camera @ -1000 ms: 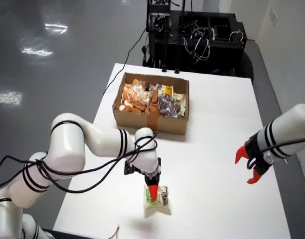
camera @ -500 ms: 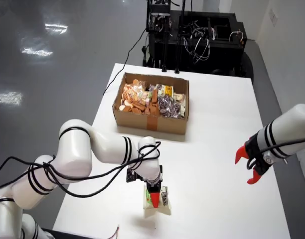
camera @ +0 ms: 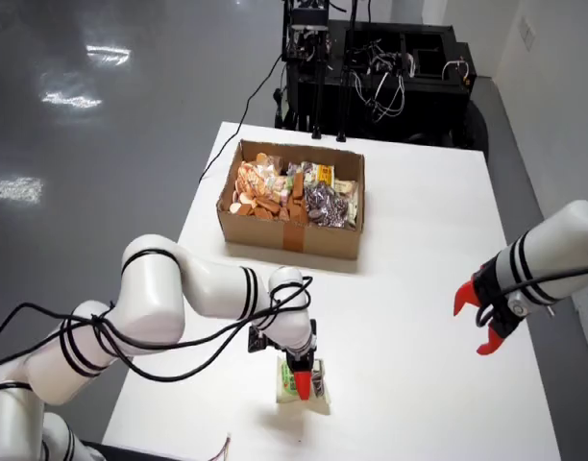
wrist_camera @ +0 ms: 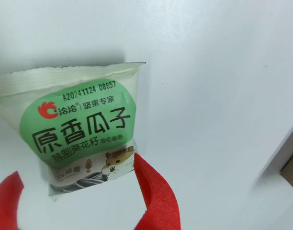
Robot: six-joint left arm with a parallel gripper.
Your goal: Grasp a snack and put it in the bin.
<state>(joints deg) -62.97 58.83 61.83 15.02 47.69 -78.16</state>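
A snack packet (camera: 287, 390), pale with a green label and Chinese print, lies flat on the white table (camera: 419, 240) near its front edge. In the wrist view the packet (wrist_camera: 79, 124) fills the left half. My gripper (camera: 301, 381) on the left white arm is down over it, its red fingers open. In the wrist view my gripper (wrist_camera: 74, 170) straddles the packet's near end. The right finger (wrist_camera: 153, 196) touches the packet's edge and the left finger (wrist_camera: 5, 201) stands apart from it. The bin is a cardboard box (camera: 289, 235) with several snacks, farther back on the table.
A second white arm with an open red gripper (camera: 481, 322) hangs above the table's right side. Black equipment and cables (camera: 380, 67) stand behind the table. The bin's corner shows at the right of the wrist view (wrist_camera: 280, 153).
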